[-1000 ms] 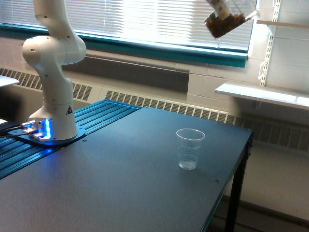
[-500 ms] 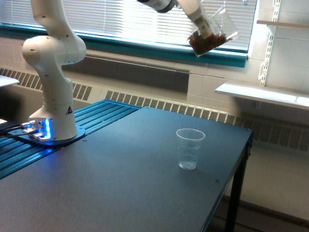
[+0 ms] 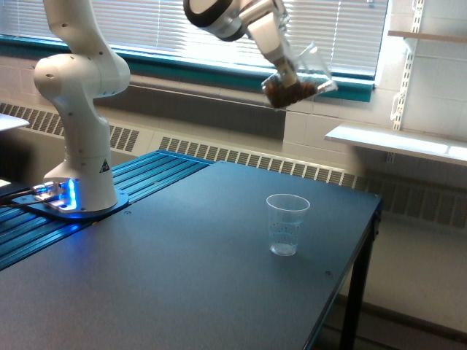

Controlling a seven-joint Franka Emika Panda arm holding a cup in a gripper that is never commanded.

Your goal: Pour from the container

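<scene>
The gripper (image 3: 286,71) was clamped on the container (image 3: 299,76), a small clear cup held up high near the window blinds. The fingers were mostly lost against the cup, so I couldn't make out how they sat on it, only that the cup was carried by them. The container was tipped well over, mouth pointing toward the exterior view's right and a bit up, with a clump of brown stuff (image 3: 288,90) sitting in its low end. Couldn't tell what the brown stuff was, maybe grains or nuts.

Below it, well apart, the other clear cup (image 3: 286,224) stood upright on the dark table (image 3: 168,277), looking empty, with faint marks on its side. The held cup hung roughly above it, slightly to the exterior view's right at most.

What could go wrong, in my opinion: pouring from that height means the pieces would probably scatter or bounce off the rim and end up on the table. That receiving cup looked light, so a hard hit might knock it over. The table edge on the exterior view's right was not far either, so strays could roll off. A thin cup wall could also flex or slip in the grip.

Writing: the cup's marks were too small to read. The arm's base (image 3: 86,191) had a small warning-type sticker, also unreadable.
</scene>
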